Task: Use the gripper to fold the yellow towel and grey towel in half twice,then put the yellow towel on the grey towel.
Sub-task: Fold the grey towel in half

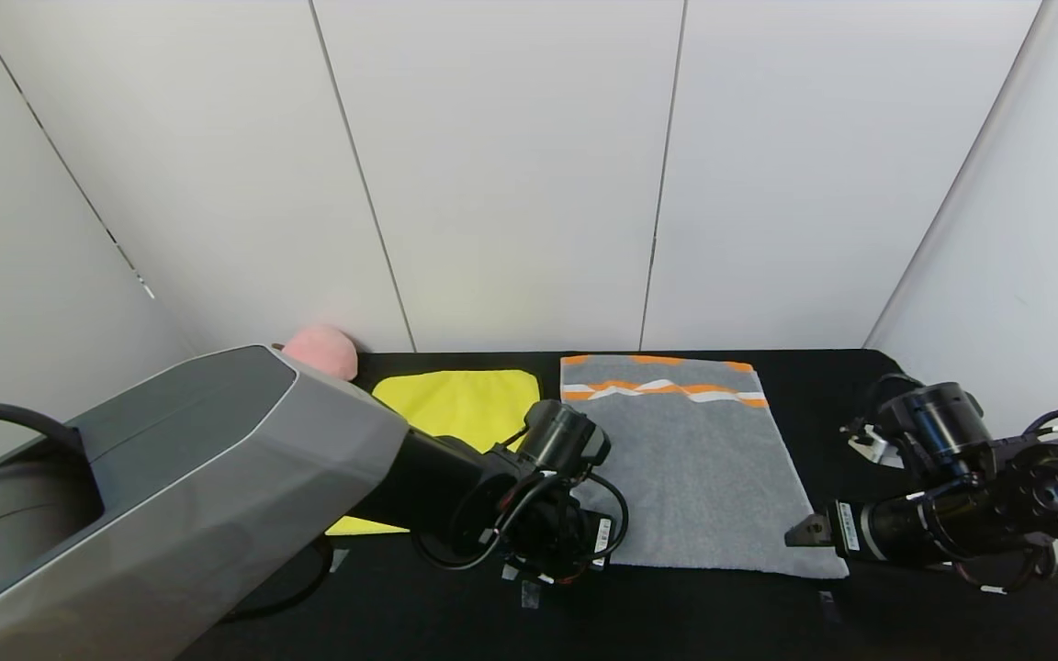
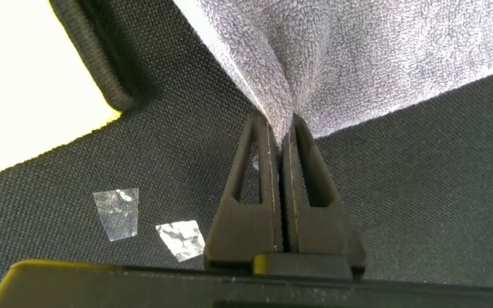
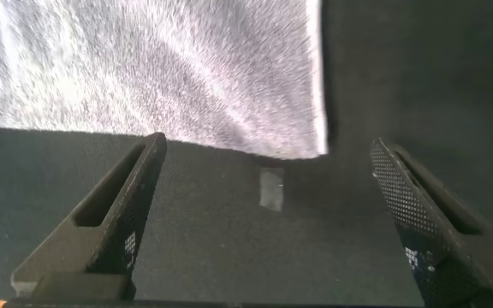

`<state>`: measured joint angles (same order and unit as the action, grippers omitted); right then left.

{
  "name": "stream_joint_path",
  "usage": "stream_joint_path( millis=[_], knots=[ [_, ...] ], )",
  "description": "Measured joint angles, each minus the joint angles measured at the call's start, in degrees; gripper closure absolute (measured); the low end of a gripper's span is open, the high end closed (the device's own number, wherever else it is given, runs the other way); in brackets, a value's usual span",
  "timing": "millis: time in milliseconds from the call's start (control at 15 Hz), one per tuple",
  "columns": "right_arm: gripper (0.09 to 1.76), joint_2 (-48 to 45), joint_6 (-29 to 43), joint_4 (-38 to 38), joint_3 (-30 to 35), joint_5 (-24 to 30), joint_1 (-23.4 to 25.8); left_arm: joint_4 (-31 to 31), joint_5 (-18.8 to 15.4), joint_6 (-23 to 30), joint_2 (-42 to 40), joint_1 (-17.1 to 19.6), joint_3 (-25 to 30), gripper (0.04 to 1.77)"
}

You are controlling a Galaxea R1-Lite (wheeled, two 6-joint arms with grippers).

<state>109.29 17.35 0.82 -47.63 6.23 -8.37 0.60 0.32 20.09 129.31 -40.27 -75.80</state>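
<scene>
Black table point(image 1: 860, 367), yellow towel point(image 1: 465, 404) half-hidden.

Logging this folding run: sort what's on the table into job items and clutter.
Job:
- grey towel, near corner pinched by left gripper
- yellow towel, flat
- right gripper, fingers open, near the grey towel's other near corner

Clutter:
- pink plush
- tape scraps

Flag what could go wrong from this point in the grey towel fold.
The left gripper is shut on only a thin pinch of the grey towel at its near edge, so the cloth may slip out when lifted. The right gripper is open short of the other near corner, so a one-sided lift could skew the fold.
</scene>
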Motion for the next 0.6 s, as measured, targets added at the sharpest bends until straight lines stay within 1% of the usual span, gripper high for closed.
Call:
stream_joint_path(
  millis=[467, 533, 600],
  knots=[
    [0.14, 3.2, 0.6, 1.9, -0.4, 0.0, -1.5, 0.0, 0.0, 0.0, -0.2, 0.0, 0.0, 1.69],
    [0.16, 3.6, 0.6, 2.0, -0.5, 0.0, -1.5, 0.0, 0.0, 0.0, -0.3, 0.0, 0.0, 1.69],
    [0.36, 3.9, 0.6, 2.0, -0.6, 0.0, -1.5, 0.1, 0.0, 0.0, -0.3, 0.0, 0.0, 1.69]
  ],
)
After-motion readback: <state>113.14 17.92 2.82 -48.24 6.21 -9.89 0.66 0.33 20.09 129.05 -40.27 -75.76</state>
